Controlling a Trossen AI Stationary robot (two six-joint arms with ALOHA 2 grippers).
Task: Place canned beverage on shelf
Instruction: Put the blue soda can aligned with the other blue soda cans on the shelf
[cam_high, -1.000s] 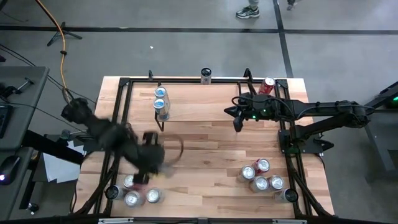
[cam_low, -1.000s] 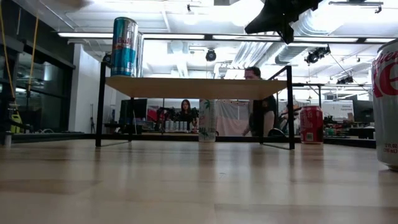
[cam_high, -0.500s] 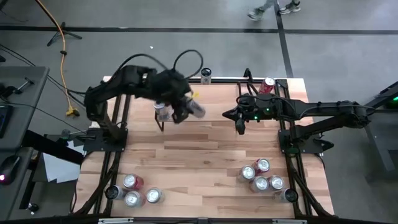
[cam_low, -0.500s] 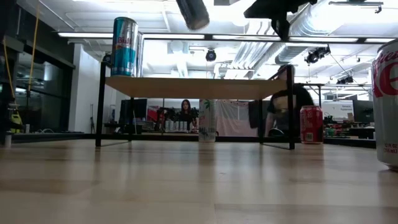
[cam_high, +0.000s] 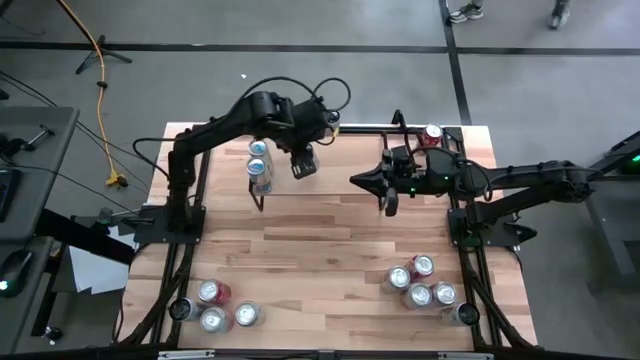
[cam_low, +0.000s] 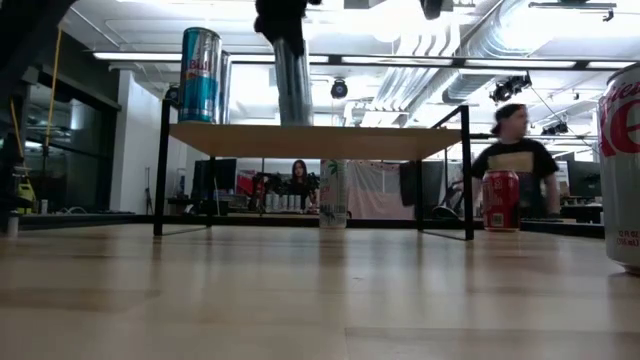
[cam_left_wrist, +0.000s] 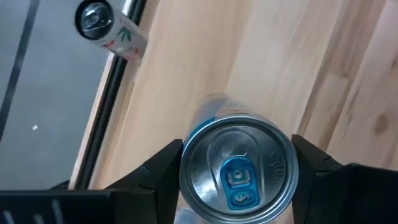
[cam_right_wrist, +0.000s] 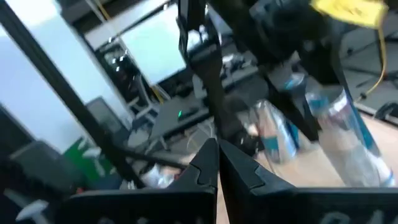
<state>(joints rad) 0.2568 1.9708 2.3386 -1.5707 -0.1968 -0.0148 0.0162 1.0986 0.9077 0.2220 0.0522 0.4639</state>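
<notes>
The shelf is a low wood plank on black rod legs across the table's far half. Two blue-and-silver cans stand upright near its left end. My left gripper hangs over the plank just right of them, shut on a silver canned beverage with a blue tab. My right gripper is shut and empty. It points level toward the table's left over the shelf's right half. My left gripper pinches the can's side walls just below its top rim between the two fingers. The fingers come from above, pointing steeply down. The can hangs upright over the plank; whether its base touches the plank I cannot tell.
A white can and a red can stand on the table behind the shelf. Can clusters sit at the near left and near right. A person walks beyond the table.
My left gripper has swung from the near-left can cluster toward the far edge and to the right, carrying the can over the shelf. The can, slanted half a second ago, now hangs upright. My right gripper has tipped its fingers up toward level.
</notes>
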